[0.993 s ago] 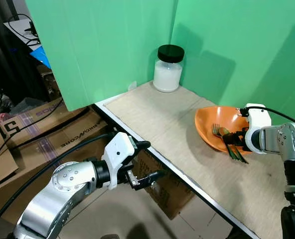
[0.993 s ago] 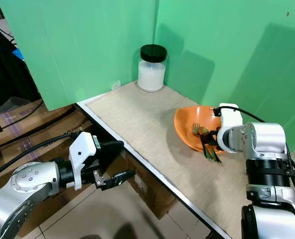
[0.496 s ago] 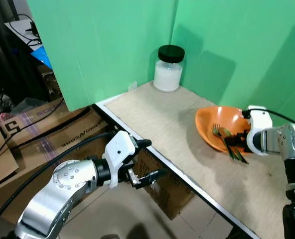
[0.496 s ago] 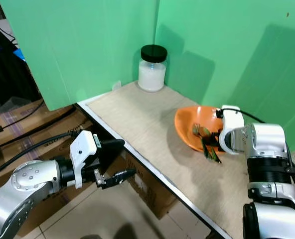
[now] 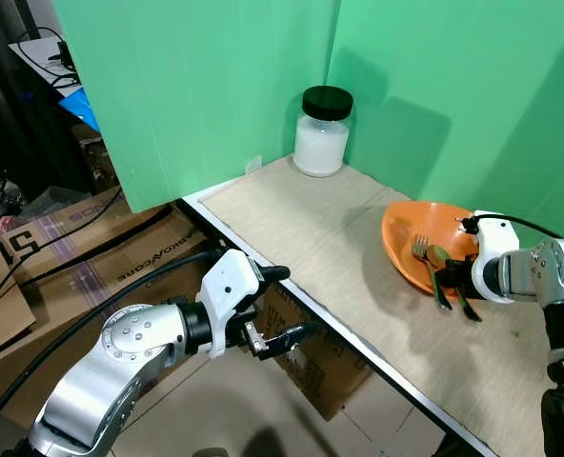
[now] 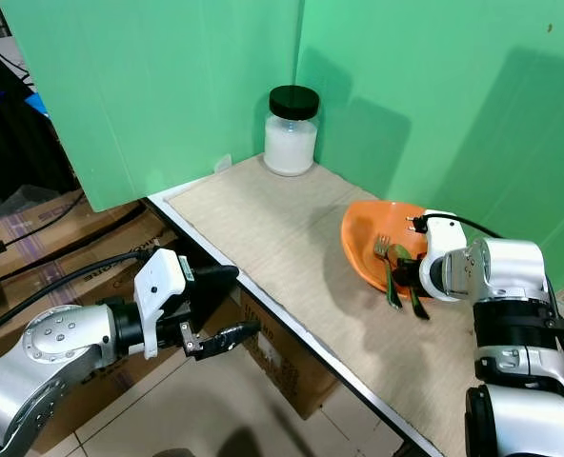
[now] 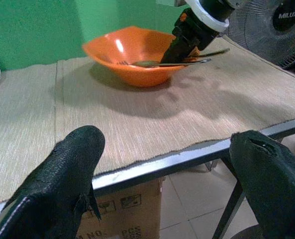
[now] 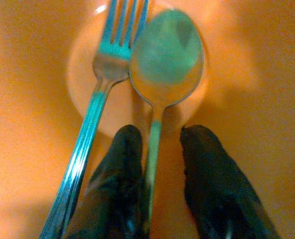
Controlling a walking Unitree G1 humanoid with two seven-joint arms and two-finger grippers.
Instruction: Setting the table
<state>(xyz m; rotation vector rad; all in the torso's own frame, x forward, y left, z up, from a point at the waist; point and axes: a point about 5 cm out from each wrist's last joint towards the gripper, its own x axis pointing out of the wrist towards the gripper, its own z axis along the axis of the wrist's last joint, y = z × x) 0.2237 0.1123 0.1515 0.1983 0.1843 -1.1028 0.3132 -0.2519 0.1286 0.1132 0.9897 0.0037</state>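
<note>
While the spoon (image 8: 165, 59) lies w/ its head in the orange bowl (image 5: 425, 228), its thin handle runs back between the two black fingers (image 8: 117, 169) of the right gripper (image 8: 155, 149). Fingers sit close on either side of the handle; can't tell for sure if they pinch it, small gap on one side in the right wrist view. Fork (image 8: 100, 64) lies just beside the spoon, tines in the bowl, handle passing outside the gripper, touching or nearly touching one finger. Both handles stick out over the bowl rim toward the robot.

Bowl sits on the table (image 5: 311, 228), on a beige mat, at the robot's right, near the green backdrop. White jar (image 5: 322, 133) w/ black lid stands in the far corner, well apart from the bowl.

Left gripper (image 5: 284, 307) hangs just off the table's front edge, fingers spread wide, holding nothing. Cardboard boxes (image 5: 91, 248) on the floor under & left of the table.
</note>
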